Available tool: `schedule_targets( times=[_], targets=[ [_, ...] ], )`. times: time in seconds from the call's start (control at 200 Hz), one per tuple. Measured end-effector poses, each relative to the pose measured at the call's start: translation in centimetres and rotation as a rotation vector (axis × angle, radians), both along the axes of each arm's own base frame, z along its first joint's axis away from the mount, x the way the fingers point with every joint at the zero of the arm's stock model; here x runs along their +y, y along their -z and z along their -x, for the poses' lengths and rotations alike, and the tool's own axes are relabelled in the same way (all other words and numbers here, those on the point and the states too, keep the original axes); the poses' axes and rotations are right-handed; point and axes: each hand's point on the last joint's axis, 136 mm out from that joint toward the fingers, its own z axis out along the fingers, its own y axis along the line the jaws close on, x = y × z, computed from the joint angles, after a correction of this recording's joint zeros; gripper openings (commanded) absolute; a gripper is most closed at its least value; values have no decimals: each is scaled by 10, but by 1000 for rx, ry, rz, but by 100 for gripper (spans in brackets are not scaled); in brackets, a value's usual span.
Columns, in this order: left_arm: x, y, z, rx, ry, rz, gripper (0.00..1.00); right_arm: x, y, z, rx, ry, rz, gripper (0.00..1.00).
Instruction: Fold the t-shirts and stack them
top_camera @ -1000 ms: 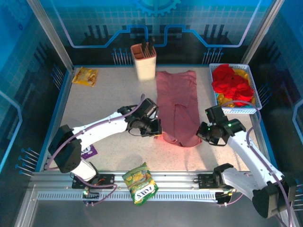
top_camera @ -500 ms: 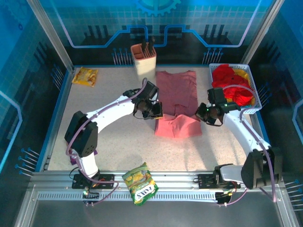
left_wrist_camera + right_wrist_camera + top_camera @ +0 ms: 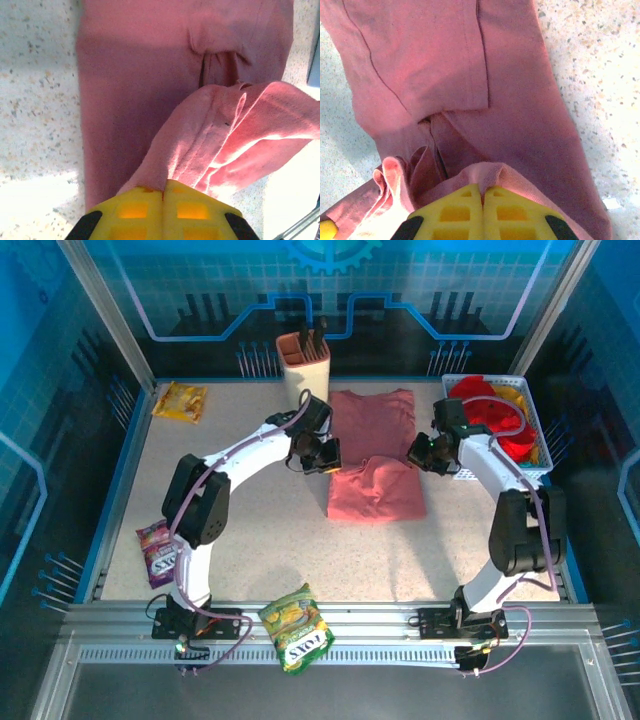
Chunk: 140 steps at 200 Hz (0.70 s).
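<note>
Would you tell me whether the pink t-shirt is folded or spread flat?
The pink t-shirt is half folded: the left gripper and right gripper pinch its near hem, doubled back over its middle.

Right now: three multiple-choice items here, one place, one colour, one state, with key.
1. Where does the basket stand? A) far right corner B) near left corner C) centre
2. What colour is the t-shirt being folded? A) pink B) blue C) green
3. The left end effector is: A) open, empty B) shut on the t-shirt C) shut on the basket
Key: 1 A, it sits far right in the top view. 2 A, salmon-pink in every view. 3 B, its wrist view shows it closed with cloth pinched.
</note>
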Motion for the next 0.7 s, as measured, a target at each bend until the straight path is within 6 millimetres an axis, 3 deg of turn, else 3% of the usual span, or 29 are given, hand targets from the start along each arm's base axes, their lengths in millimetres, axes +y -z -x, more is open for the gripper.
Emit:
schedule_targets(
  times=[0.185, 0.37, 0.49, 0.585, 0.65, 0.7],
  targets=[
    [-3, 2, -25, -30, 14, 29, 0, -1, 8, -18, 11, -13, 0, 0],
    [-8, 11, -37, -31, 38, 44, 0, -5, 16, -21, 26, -6, -9, 0],
    [-8, 19, -40, -19, 45, 47, 20, -6, 24, -24, 43, -9, -7, 19],
    [-3, 27, -43, -2, 34, 41, 46, -6, 33, -28, 58, -21, 0, 56],
    [5, 31, -47, 8, 19, 36, 48, -8, 38, -30, 65, -31, 6, 61],
    [13, 33, -51, 9, 4, 32, 49, -10, 40, -32, 68, -31, 8, 72]
  ],
)
